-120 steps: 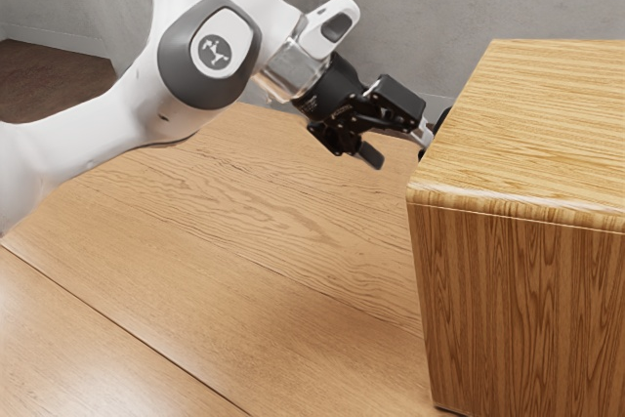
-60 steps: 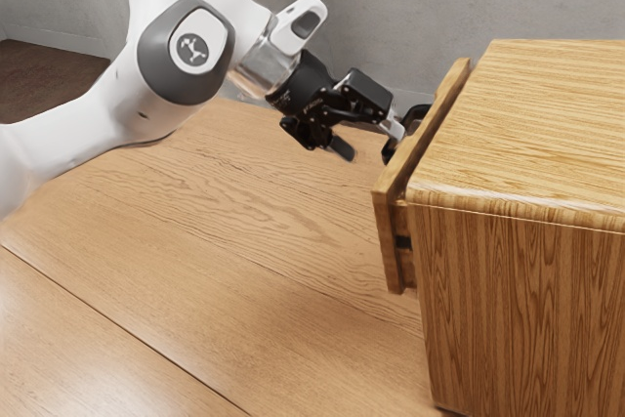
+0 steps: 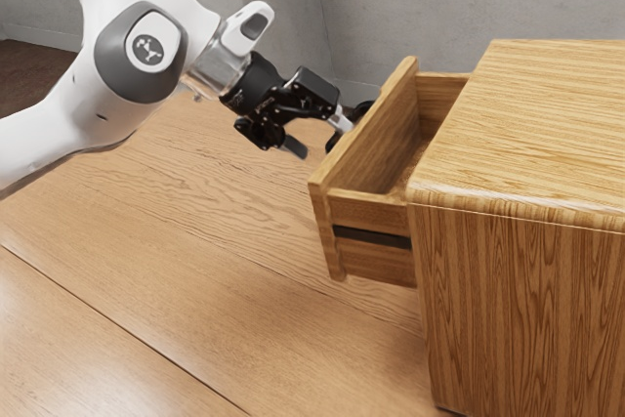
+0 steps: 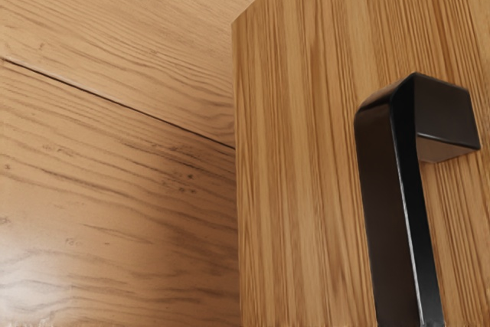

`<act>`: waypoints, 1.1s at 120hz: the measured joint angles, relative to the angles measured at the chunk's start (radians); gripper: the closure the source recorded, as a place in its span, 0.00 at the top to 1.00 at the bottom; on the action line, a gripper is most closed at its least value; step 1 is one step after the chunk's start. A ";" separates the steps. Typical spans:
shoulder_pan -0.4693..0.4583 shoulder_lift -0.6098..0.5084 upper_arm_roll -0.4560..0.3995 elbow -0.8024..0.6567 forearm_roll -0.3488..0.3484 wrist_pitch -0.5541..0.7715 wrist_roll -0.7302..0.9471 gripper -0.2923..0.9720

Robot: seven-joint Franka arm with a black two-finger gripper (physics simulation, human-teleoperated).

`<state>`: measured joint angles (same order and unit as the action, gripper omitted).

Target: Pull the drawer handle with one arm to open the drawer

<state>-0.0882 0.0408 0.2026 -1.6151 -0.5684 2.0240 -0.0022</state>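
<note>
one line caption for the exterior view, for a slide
End effector at the front panel of a partly open drawer in a wooden cabinet on a wooden table.

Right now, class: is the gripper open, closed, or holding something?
Gripper: cannot be told; it is at the front of the open drawer, near the black handle.
</note>
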 joint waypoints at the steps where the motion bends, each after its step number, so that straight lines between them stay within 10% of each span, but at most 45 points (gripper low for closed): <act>1: 0.001 -0.001 0.001 -0.001 0.000 0.000 0.000 0.77; 132: -0.023 -0.114 0.187 -0.121 0.009 -0.009 0.004 0.77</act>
<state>-0.1115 -0.0734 0.3899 -1.7364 -0.5590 2.0150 0.0020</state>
